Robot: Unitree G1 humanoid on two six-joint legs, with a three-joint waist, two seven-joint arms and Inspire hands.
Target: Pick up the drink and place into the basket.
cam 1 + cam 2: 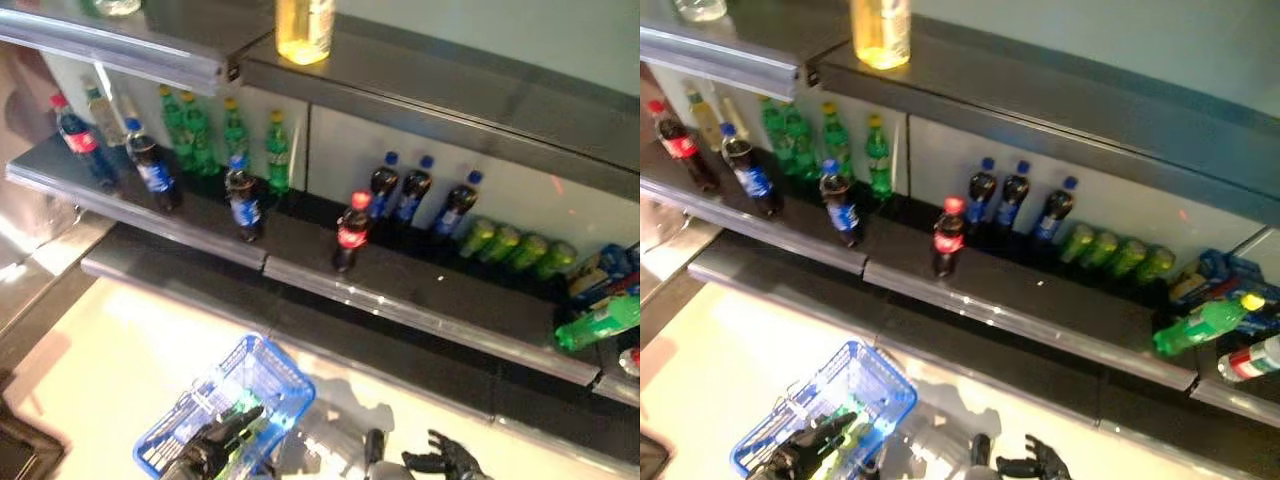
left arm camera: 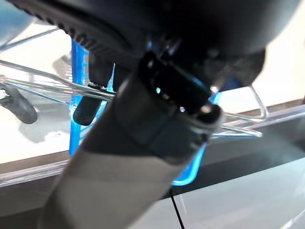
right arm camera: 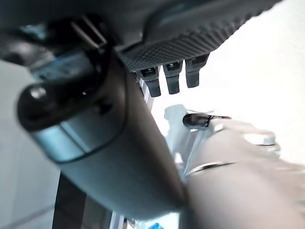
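A blue wire basket [image 1: 285, 372] hangs low at the front left, over the pale floor. My left hand [image 1: 215, 440] reaches into its top, and in the left wrist view its fingers [image 2: 93, 95] curl round the thin wire handles [image 2: 43, 78]. Something green [image 1: 250, 432] shows inside the basket under that hand. Upright on the shelf's front edge stands a red-capped cola bottle [image 1: 350, 235], with blue-capped cola bottles [image 1: 243, 205] to its left. My right hand [image 1: 445, 462] stays low at the bottom edge, empty, with its fingers [image 3: 171, 78] relaxed and well away from the shelf.
Green bottles [image 1: 200, 130] and more blue-capped bottles [image 1: 410, 190] line the back of the shelf [image 1: 440, 325]. Further right, several green cans stand upright, and a green bottle lies at the far end. A yellow bottle [image 1: 303, 30] stands on the upper shelf.
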